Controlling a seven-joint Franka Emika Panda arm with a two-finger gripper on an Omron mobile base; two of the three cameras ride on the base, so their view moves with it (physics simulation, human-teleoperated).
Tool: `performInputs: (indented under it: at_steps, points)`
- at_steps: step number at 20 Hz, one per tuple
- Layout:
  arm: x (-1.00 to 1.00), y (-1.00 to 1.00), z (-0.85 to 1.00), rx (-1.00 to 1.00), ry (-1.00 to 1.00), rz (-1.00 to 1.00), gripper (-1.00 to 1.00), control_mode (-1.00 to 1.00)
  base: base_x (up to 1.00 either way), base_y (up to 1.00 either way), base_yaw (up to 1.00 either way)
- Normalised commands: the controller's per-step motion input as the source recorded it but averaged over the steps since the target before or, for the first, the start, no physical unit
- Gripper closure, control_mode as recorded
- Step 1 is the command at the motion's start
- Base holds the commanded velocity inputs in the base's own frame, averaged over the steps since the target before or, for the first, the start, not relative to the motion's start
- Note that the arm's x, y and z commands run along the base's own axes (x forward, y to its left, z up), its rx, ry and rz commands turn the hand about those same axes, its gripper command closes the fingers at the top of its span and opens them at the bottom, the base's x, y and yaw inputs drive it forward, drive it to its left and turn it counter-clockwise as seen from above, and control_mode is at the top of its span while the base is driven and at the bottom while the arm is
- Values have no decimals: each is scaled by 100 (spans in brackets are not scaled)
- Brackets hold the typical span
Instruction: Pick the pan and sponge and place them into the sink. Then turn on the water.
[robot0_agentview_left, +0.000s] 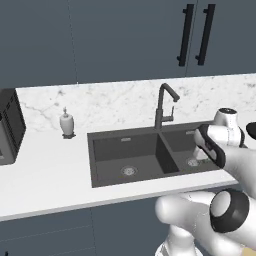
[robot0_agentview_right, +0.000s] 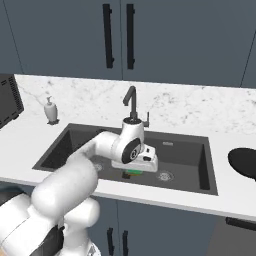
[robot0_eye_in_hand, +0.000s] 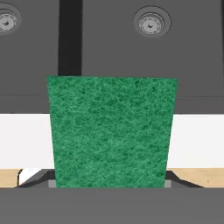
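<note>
My gripper (robot0_agentview_right: 133, 170) hangs over the dark grey double sink (robot0_agentview_right: 186, 150), near the divider and the near rim, shut on the green sponge (robot0_agentview_right: 132, 173). In the hand view the sponge (robot0_eye_in_hand: 111, 131) stands broad between the fingers and hides their tips, with the sink floor (robot0_eye_in_hand: 109, 43) and both round drains (robot0_eye_in_hand: 151, 22) beyond it. The black pan (robot0_agentview_right: 245, 162) lies on the white counter to the right of the sink, cut by the picture's edge. The dark gooseneck faucet (robot0_agentview_right: 131, 102) rises just behind the hand, also seen as the faucet (robot0_agentview_left: 162, 105) at the back rim of the sink (robot0_agentview_left: 91, 160).
A white soap dispenser (robot0_agentview_left: 66, 122) stands on the counter left of the sink. A dark microwave (robot0_agentview_left: 7, 127) sits at the far left. Dark upper cabinets with black handles (robot0_agentview_right: 117, 35) hang above the marble backsplash. My own arm (robot0_agentview_left: 220, 142) crosses the right basin.
</note>
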Motion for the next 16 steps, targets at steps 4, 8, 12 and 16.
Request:
performInputs:
  at_steps: [4,8,12,16]
  points:
    - [57,-32,-9,0,4,-4,100,-100,0,0,0]
    - [54,-37,-18,0,6,-3,100,-100,0,0,0]
    - [30,-39,-7,0,7,-1,100,-100,0,0,0]
    - [34,-34,-29,0,3,0,100,-100,0,0,0]
